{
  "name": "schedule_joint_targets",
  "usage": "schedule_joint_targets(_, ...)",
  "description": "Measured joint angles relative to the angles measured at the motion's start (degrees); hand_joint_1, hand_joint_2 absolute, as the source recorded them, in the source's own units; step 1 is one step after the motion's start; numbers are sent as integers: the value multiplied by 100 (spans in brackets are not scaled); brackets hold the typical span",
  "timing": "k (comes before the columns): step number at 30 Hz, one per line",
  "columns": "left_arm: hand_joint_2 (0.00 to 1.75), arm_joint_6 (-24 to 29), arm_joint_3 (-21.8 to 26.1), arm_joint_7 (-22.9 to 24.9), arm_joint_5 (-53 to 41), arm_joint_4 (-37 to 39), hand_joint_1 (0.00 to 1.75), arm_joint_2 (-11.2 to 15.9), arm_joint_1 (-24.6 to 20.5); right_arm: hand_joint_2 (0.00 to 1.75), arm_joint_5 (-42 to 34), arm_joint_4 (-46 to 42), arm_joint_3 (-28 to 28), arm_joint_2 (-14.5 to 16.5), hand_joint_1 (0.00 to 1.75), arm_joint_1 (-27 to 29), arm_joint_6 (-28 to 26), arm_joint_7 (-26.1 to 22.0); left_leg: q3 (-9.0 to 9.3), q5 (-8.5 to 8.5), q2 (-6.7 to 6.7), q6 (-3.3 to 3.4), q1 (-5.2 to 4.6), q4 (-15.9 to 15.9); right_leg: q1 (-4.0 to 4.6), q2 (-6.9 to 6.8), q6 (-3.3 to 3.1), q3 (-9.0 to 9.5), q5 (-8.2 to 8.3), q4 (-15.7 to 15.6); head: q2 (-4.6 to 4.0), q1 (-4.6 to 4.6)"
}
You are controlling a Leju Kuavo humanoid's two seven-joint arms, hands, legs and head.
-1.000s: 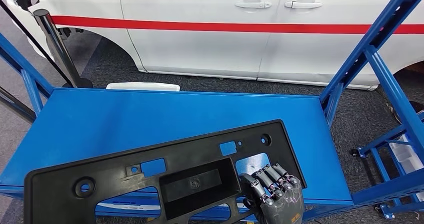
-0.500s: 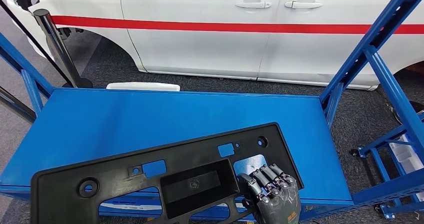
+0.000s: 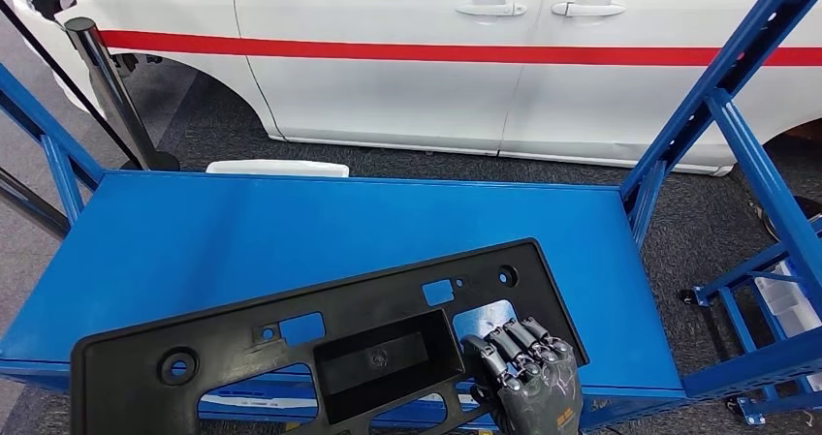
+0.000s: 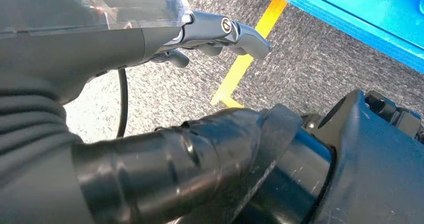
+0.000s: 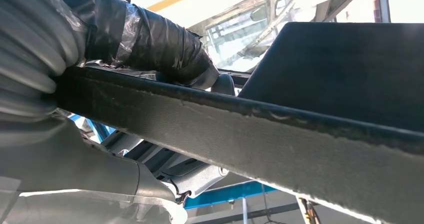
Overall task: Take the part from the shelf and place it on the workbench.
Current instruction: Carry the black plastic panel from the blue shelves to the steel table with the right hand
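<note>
The black plastic part (image 3: 378,357), a long flat panel with a recessed box and several holes, is held tilted in the air over the near edge of the blue shelf (image 3: 291,222). My right hand (image 3: 528,377) grips it by the lower right edge, fingers curled over the top face. In the right wrist view the taped thumb (image 5: 150,44) presses on the part's edge (image 5: 300,149). My left hand (image 4: 125,29) hangs over grey carpet with its fingers apart and nothing in it.
A white car (image 3: 436,57) with a red stripe stands behind the shelf. Blue shelf uprights (image 3: 717,106) rise on the right, and a black post (image 3: 107,86) stands at the back left. A yellow floor line (image 4: 245,69) runs beside the shelf's edge (image 4: 350,24).
The part has come down slightly. My right hand has come down slightly with it.
</note>
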Motion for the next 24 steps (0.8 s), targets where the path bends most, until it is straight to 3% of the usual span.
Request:
schedule_joint_targets(11,175,-166,14,-19,0,0,0,2,-20,175,5,39,43,-43,175,-62,1,47,1,0,0,0,0,0,0,-1,0,1,0,0,0,-1)
schedule_joint_targets(19,175,53,26,253,0,0,0,4,-13,175,13,45,79,-79,175,-71,0,116,-1,-2,-1,1,-2,3,-1,-1,2,2,1,-2,0,-1)
schedule_joint_targets(24,175,163,26,343,0,-1,0,4,-12,175,13,45,83,-90,175,-68,0,163,-11,-27,-2,39,-40,33,-44,-2,45,10,16,-18,0,0)
